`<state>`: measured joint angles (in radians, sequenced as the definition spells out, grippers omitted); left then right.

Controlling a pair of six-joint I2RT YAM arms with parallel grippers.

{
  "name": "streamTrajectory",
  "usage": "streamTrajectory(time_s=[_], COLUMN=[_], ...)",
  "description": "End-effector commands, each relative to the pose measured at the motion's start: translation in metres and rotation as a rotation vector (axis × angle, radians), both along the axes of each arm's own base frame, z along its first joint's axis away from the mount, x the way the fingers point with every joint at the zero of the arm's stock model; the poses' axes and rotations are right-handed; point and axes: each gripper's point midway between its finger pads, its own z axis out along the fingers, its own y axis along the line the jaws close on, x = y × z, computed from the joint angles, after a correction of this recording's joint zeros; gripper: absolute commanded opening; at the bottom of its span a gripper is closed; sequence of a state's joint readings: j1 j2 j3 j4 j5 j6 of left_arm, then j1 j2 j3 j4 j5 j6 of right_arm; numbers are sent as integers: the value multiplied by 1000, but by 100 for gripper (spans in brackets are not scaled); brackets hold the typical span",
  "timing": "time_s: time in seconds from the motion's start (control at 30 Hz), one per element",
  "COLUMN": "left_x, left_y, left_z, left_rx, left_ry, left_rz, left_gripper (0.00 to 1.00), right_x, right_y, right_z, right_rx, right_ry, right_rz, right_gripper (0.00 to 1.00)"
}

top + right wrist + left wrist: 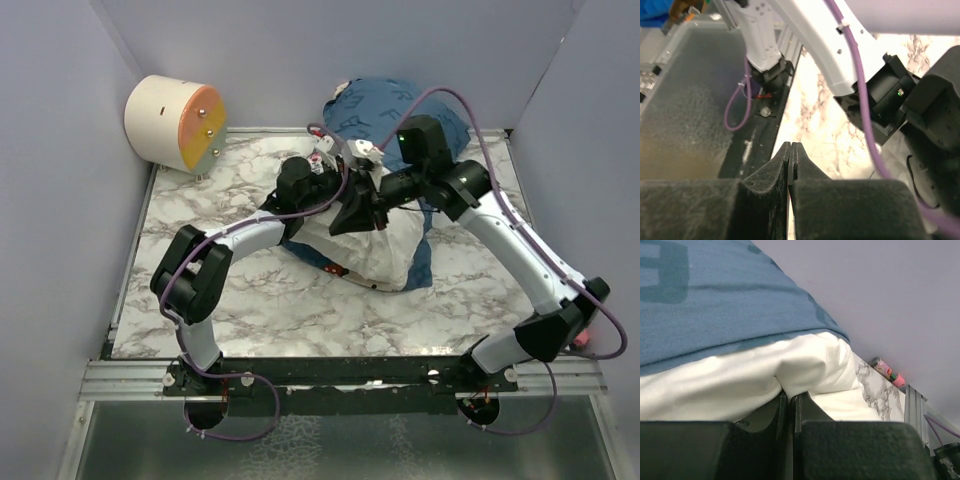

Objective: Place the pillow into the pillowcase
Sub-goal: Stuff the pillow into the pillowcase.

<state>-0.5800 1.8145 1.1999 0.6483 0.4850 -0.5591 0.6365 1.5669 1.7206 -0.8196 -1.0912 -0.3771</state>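
The white pillow [375,250] lies mid-table, its far part under both grippers. The blue pillowcase [400,108] is bunched at the back edge, and a strip of it shows by the pillow's right side [427,255]. My left gripper [330,170] is shut on a fold of the pillow [805,367], with the pillowcase [715,305] draped just above it. In the left wrist view the left gripper [789,396] shows its jaws pressed together on white fabric. My right gripper [352,215] hovers over the pillow. In the right wrist view it [790,146] is shut with nothing visible between the tips.
A cream cylinder with an orange face [175,122] stands at the back left corner. Grey walls close in the marble table [230,300] on three sides. A small pink object [887,372] lies at the table's edge. The left arm [805,35] crosses in front of the right gripper.
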Motion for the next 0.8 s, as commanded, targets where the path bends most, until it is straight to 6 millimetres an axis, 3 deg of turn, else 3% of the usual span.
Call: streamTrajectory(time_s=[0.0, 0.07, 0.17, 0.23, 0.33, 0.43, 0.5, 0.63, 0.77], left_x=[17, 11, 0, -9, -25, -39, -48, -73, -100], left_y=[31, 33, 33, 36, 46, 62, 72, 92, 113], left_z=[57, 39, -10, -43, -70, -68, -61, -52, -40], left_rx=[-124, -110, -52, -25, 5, 43, 81, 143, 138], left_ry=[-257, -220, -90, 11, 103, 124, 131, 172, 180], left_rz=[168, 157, 129, 121, 130, 162, 166, 170, 191], left_gripper=[2, 2, 9, 20, 53, 73, 77, 87, 98], right_x=[-31, -5, 28, 41, 61, 90, 112, 148, 167], right_y=[-33, -49, -82, -97, -108, -118, -123, -122, -100], right_z=[10, -7, -12, -11, -13, -18, -19, -18, -23], right_rx=[56, 19, 19, 18, -15, -79, -119, -159, -192], right_ry=[74, 42, -32, -101, -214, -307, -367, -424, -444], right_rz=[13, -129, -287, -361, -470, -572, -623, -664, -671], right_gripper=[0, 0, 5, 31, 61, 87, 99, 100, 100])
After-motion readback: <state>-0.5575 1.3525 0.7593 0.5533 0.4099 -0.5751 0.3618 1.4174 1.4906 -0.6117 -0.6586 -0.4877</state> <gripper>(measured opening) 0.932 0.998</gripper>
